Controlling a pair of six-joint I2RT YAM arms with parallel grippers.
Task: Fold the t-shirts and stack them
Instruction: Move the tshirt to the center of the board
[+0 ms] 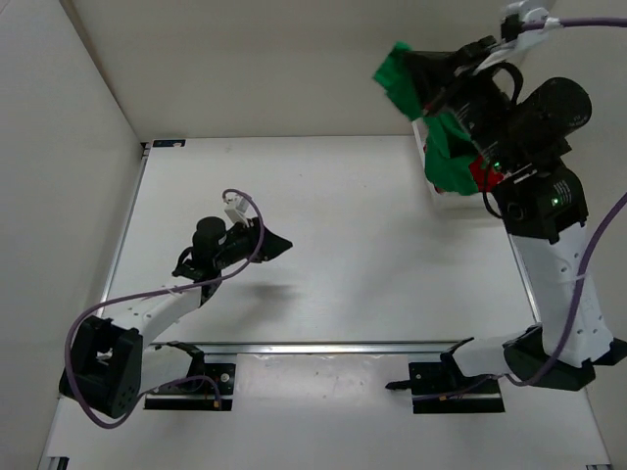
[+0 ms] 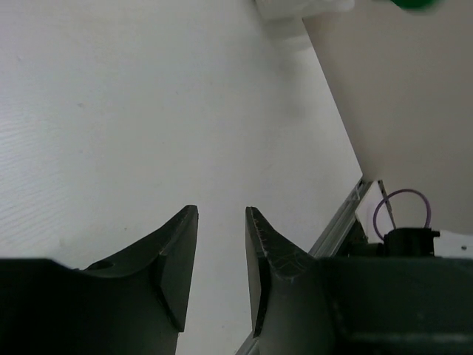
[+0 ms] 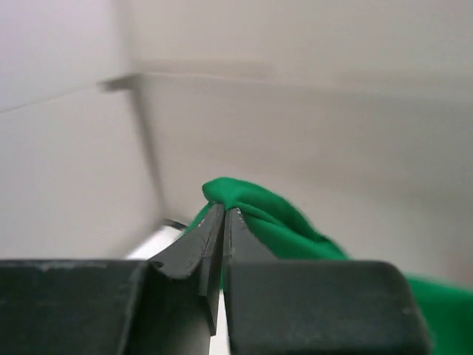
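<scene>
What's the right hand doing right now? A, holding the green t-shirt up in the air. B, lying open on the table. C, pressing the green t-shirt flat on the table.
A: the right hand is pinched shut on a fold of the green t-shirt, which hangs from it above the table.

The top view looks down from high on the near side over the whole surface (image 1: 343, 235). Close behind the left end effector (image 2: 222, 216), one wrist view skims that surface; behind the right end effector (image 3: 225, 214), the other faces the walls (image 3: 332, 126).
</scene>
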